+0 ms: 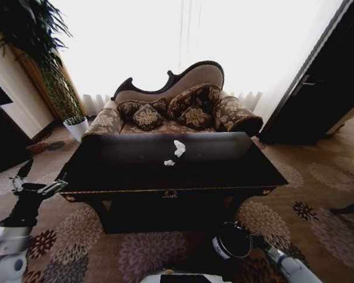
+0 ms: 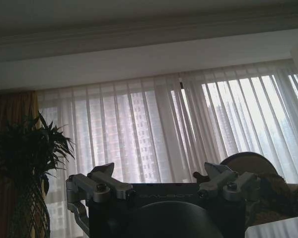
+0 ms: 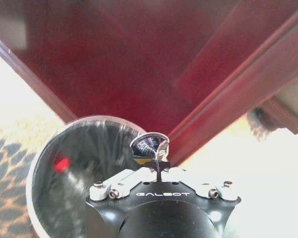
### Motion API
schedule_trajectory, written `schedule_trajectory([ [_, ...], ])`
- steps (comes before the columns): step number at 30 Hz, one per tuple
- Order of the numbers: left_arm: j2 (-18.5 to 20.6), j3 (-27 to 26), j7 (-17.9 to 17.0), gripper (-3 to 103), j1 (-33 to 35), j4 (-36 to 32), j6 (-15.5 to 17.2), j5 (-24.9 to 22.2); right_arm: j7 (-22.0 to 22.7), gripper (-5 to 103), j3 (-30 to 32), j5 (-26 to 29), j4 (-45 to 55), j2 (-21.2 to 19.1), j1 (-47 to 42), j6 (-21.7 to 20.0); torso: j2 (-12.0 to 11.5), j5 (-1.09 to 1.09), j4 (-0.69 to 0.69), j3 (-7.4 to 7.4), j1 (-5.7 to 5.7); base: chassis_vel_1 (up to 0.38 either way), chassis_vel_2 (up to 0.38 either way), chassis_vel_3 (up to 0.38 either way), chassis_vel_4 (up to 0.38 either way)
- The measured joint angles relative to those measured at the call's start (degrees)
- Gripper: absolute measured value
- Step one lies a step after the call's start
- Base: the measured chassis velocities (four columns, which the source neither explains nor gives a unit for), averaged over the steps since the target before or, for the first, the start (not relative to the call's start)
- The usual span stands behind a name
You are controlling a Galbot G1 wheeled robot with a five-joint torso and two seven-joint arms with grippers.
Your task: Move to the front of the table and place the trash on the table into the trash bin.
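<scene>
The black table [image 1: 224, 168] fills the middle of the head view, its gold-trimmed front edge facing the robot and a patterned sofa [image 1: 177, 109] behind it. Two white paper wads lie near the table's middle: a larger one [image 1: 179, 148] and, just below and left of it in the frame, a smaller one [image 1: 169, 163].

The bin [image 1: 233, 240] stands on the floral carpet [image 1: 147, 250] at lower centre-right of the head view, in front of the table. The right gripper [image 3: 156, 157] is right over the bin's [image 3: 74, 168] open mouth; in the right wrist view its fingers are closed on something thin and shiny, held above the rim near the table's underside. A red spot inside the bin may be the bottle's cap, though the view is too dim to be sure.

The left gripper [image 1: 38, 184] is raised at the lower left of the head view, beside the table's left corner. In the left wrist view its fingers [image 2: 102, 182] stand wide apart with nothing between them, pointing toward curtains [image 2: 188, 124] and a plant [image 2: 25, 153].
</scene>
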Motion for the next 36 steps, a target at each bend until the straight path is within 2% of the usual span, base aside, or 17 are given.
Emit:
schedule_trajectory([
  [11, 0.14, -0.41, 0.01, 100, 0.25, -0.13, -0.13, -0.09, 2.03, 0, -4.66, 3.85, -0.81, 1.75, -1.06, -1.75, 0.00, 0.01, 0.00, 0.00, 0.00, 0.000, 0.000, 0.000, 0.000],
  [16, -0.02, -0.38, 0.01, 100, 0.20, -0.14, -0.16, -0.04, 0.15, 0, -5.84, 7.10, -0.06, 1.81, -2.08, -1.84, 0.00, 0.01, 0.01, 0.00, 0.00, 0.000, 0.000, 0.000, 0.000],
  [17, -0.09, -0.31, 0.01, 100, 0.19, -0.14, -0.16, 0.03, -0.42, -3, -5.92, 7.86, 0.13, 1.81, -2.29, -1.86, 0.00, 0.01, 0.01, 0.00, 0.00, 0.000, 0.000, 0.000, 0.000],
  [19, -0.32, -0.04, 0.05, 100, 0.17, -0.16, -0.17, 0.31, -1.74, 7, -5.93, 9.21, 0.66, 1.79, -2.77, -2.06, 0.00, 0.00, 0.00, 0.00, 0.00, 0.000, 0.000, 0.000, 0.000],
  [20, -0.32, -0.04, 0.05, 100, 0.17, -0.16, -0.17, 0.31, -1.74, 7, -5.93, 9.21, 0.66, 1.79, -2.77, -2.06, 0.00, 0.00, 0.00, 0.00, 0.00, 0.000, 0.000, 0.000, 0.000],
  [22, -0.46, 0.09, 0.07, 100, 0.14, -0.18, -0.16, 0.48, -2.73, 17, -5.83, 9.55, 1.02, 1.78, -3.01, -2.08, 0.00, 0.00, 0.01, 0.00, 0.00, 0.000, 0.000, 0.000, 0.000],
  [25, -0.52, 0.14, 0.09, 100, 0.14, -0.19, -0.16, 0.58, -3.58, 22, -5.65, 9.70, 1.45, 1.77, -3.21, -2.08, 0.00, 0.00, 0.00, 0.00, 0.00, 0.000, 0.000, 0.000, 0.000],
  [29, -0.58, 0.09, 0.10, 100, 0.22, -0.39, -0.16, 0.63, -4.83, 44, -4.90, 10.81, 3.80, 1.78, -4.11, -1.97, 0.00, 0.01, 0.01, 0.00, 0.00, 0.000, 0.000, 0.000, 0.000],
  [30, -0.58, 0.09, 0.10, 100, 0.22, -0.39, -0.16, 0.63, -4.83, 44, -4.90, 10.81, 3.80, 1.78, -4.11, -1.97, 0.00, 0.01, 0.01, 0.00, 0.00, 0.000, 0.000, 0.000, 0.000],
  [31, -0.58, 0.06, 0.11, 100, 0.24, -0.40, -0.16, 0.63, -5.43, 49, -4.60, 11.18, 4.28, 1.78, -4.35, -1.93, 0.00, 0.01, 0.01, 0.00, 0.00, 0.000, 0.000, 0.000, 0.000],
  [33, -0.57, -0.11, 0.11, 100, 0.32, -0.41, -0.15, 0.62, -10.13, 61, -2.18, 13.12, 7.24, 1.56, -5.79, -1.18, 0.00, 0.02, 0.01, 0.00, 0.00, 0.000, 0.000, 0.000, 0.000],
  [34, -0.55, -0.18, 0.10, 100, 0.36, -0.42, -0.15, 0.62, -12.80, 61, -0.79, 13.80, 8.95, 1.29, -6.71, -0.75, 0.00, 0.01, 0.01, 0.00, 0.00, 0.000, 0.000, 0.000, 0.000],
  [35, -0.55, -0.18, 0.10, 100, 0.36, -0.42, -0.15, 0.62, -12.80, 61, -0.79, 13.80, 8.95, 1.29, -6.71, -0.75, 0.00, 0.01, 0.01, 0.00, 0.00, 0.000, 0.000, 0.000, 0.000],
  [36, -0.52, -0.23, 0.09, 100, 0.37, -0.41, -0.15, 0.61, -15.81, 66, 0.96, 14.24, 11.17, 1.00, -7.91, -0.43, 0.00, 0.01, 0.02, 0.00, 0.00, 0.000, 0.000, 0.000, 0.000],
])
